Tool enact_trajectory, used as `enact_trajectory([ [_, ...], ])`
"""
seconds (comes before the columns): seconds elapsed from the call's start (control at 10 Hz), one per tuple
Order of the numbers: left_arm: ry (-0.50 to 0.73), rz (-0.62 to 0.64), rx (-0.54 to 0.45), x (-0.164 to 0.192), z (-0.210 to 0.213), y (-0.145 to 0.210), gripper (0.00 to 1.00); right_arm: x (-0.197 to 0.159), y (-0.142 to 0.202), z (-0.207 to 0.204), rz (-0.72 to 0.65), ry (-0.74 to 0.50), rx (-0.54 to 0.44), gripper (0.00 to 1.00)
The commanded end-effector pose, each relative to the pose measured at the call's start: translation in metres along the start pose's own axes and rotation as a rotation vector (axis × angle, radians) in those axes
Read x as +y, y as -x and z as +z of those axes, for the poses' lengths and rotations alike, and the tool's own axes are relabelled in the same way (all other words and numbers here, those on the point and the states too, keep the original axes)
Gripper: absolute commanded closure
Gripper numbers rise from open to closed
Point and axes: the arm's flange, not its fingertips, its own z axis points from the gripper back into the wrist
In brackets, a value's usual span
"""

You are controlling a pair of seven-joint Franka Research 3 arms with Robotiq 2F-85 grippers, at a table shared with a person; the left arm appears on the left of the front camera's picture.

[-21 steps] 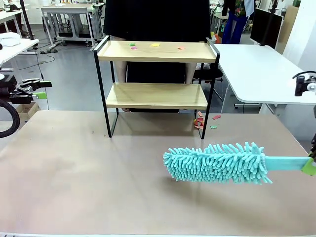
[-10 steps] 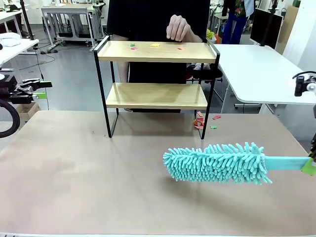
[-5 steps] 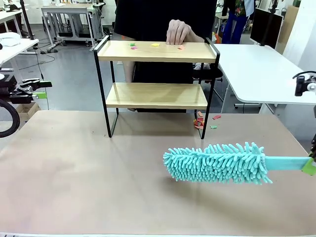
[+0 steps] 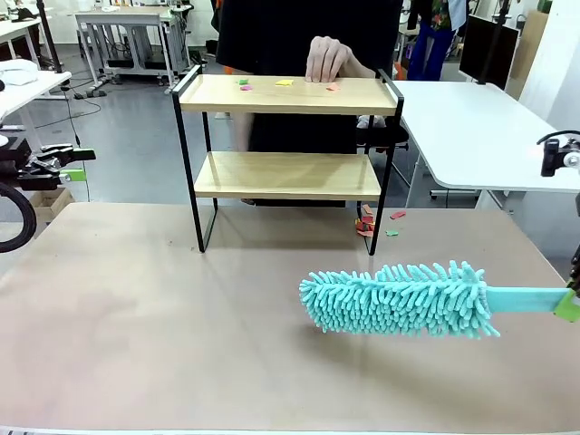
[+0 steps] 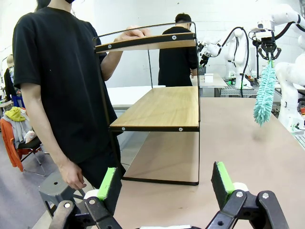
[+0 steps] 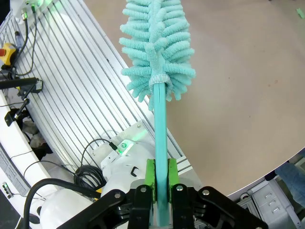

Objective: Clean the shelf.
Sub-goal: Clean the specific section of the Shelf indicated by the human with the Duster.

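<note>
The shelf (image 4: 288,95) stands at the table's far side, with small coloured paper scraps (image 4: 284,82) on its top board. A person's hand (image 4: 328,59) rests at that board's far edge. My right gripper (image 4: 569,304) at the right edge is shut on the handle of a teal fluffy duster (image 4: 399,299), which hovers level over the table in front of the shelf. The right wrist view shows the gripper (image 6: 160,174) clamping the duster's (image 6: 157,47) handle. My left gripper (image 4: 77,164) stays open at the far left, facing the shelf (image 5: 162,107), with nothing between its fingers (image 5: 164,183).
More coloured scraps (image 4: 376,222) lie on the table by the shelf's right rear leg. A person in black stands behind the shelf. A white table (image 4: 480,136) stands at the right. The brown tabletop (image 4: 163,326) lies in front.
The person's hand has come into view and settled at the far edge of the top board. Both arms and the duster have stayed still.
</note>
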Motion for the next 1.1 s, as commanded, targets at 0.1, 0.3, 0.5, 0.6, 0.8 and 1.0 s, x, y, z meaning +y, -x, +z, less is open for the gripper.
enact_trajectory([
  [0.1,0.003,-0.007,0.006,-0.002,0.000,-0.003,0.00,-0.001,-0.002,0.001,0.002,0.008,-0.012,0.87],
  [0.3,0.003,-0.007,0.006,-0.002,0.000,-0.003,0.00,-0.001,-0.002,0.001,0.002,0.008,-0.012,0.87],
  [0.5,0.003,-0.007,0.006,-0.002,0.000,-0.003,0.00,0.012,-0.007,0.008,0.000,-0.048,-0.033,0.87],
  [0.6,0.003,-0.007,0.006,-0.002,0.000,-0.003,0.00,0.027,-0.012,0.017,0.012,-0.074,-0.060,0.87],
  [0.8,0.003,-0.007,0.006,-0.002,0.000,-0.003,0.00,0.064,-0.024,0.040,0.004,-0.131,-0.127,0.87],
  [1.0,0.003,-0.007,0.006,-0.002,0.000,-0.003,0.00,0.103,-0.037,0.064,-0.044,-0.175,-0.220,0.87],
])
